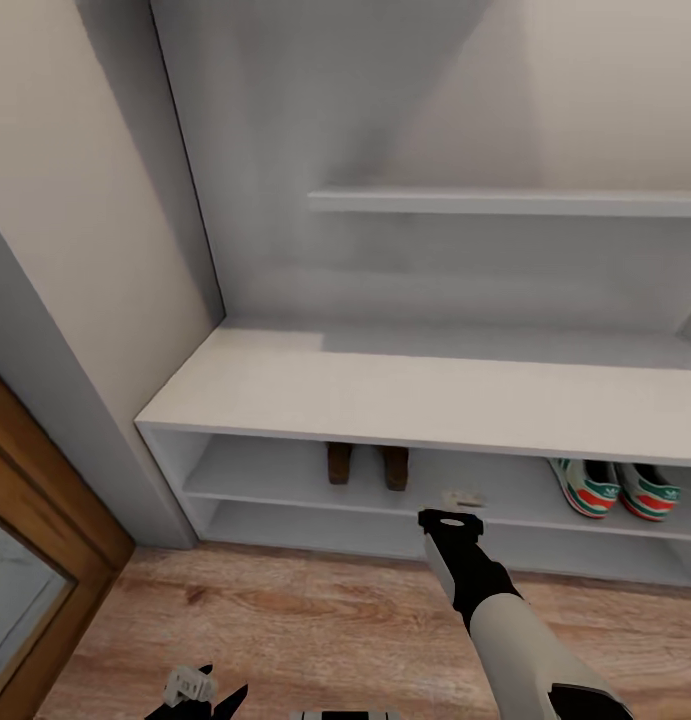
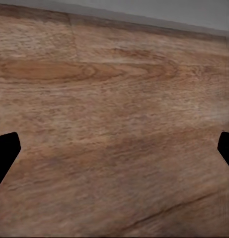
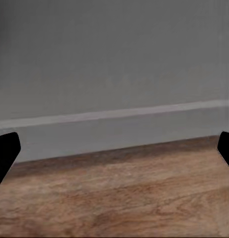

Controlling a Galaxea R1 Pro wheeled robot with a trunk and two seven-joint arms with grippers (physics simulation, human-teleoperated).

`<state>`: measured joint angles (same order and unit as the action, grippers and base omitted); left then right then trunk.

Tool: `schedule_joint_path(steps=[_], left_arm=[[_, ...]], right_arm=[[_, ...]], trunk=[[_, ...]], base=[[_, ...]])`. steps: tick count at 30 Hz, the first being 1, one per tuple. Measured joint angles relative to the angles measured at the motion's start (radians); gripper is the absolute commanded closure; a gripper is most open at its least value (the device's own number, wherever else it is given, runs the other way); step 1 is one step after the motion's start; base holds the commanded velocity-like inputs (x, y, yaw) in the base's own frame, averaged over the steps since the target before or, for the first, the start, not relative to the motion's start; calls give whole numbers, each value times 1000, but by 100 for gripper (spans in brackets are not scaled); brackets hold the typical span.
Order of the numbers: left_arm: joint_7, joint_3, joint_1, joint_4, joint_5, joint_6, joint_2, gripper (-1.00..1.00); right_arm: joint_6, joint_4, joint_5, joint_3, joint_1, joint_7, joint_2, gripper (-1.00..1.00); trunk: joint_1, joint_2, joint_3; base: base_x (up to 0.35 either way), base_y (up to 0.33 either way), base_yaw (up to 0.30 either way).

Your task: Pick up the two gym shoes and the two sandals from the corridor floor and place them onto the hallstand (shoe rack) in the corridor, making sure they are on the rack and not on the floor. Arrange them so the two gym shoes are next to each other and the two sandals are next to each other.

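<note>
The two brown sandals (image 1: 366,465) stand side by side on the upper open tier of the grey hallstand (image 1: 425,395), under its bench top. On the same tier, further right, the two gym shoes (image 1: 617,488) sit together with their green-striped heels toward me. My right gripper (image 1: 455,512) hovers low in front of the tier, between the two pairs, and holds nothing. In the right wrist view its fingertips (image 3: 6,151) are spread wide, facing the rack's base. The left gripper (image 1: 210,690) hangs open over the corridor floor (image 2: 114,99), and nothing sits between its fingertips (image 2: 5,151).
A staggered shelf (image 1: 505,202) juts out above the bench. A beige wall (image 1: 75,220) and a wooden door frame (image 1: 45,500) close off the left side. Wood floor (image 1: 285,620) lies in front of the rack.
</note>
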<state>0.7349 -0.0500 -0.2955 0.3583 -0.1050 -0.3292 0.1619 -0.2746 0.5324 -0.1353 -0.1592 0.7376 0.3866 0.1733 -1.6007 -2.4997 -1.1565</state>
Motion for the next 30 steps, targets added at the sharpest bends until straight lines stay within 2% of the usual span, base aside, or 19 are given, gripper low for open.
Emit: schedule_joint_path(steps=[30], left_arm=[[-2, -3, 0, -1, 0, -2, 1, -100]], right_arm=[[2, -25, -4, 1, -3, 0, 0, -100]], trunk=[[0, 0, 0]], base=[[-279, -159, 0]])
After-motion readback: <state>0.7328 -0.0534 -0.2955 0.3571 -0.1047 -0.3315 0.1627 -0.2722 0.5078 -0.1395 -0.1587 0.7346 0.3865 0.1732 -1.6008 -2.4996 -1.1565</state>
